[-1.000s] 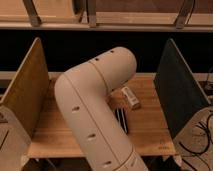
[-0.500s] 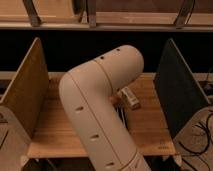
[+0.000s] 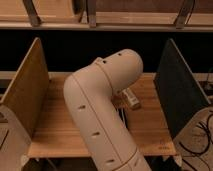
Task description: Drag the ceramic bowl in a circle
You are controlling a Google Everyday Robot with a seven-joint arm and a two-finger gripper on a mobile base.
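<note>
1. Movement since a second ago: the arm (image 3: pixel 100 115) has been swung rightward and its elbow slightly lowered, so more of the bench (image 3: pixel 55 125) middle is now covered.
2. The gripper is hidden behind the elbow; whether it is open or closed cannot be told. A pale piece (image 3: pixel 132 99) seen just right of the elbow is a separate thing lying on the bench.
3. The bowl is not seen; it is judged to be behind the arm, near the gripper.
4. The circle is judged to be under way, though progress cannot be checked.
5. Room is limited by the left panel (image 3: pixel 27 85) and right panel (image 3: pixel 180 90), both well apart from the gripper's judged place; the nearer bench edge is judged the closer limit.
</note>
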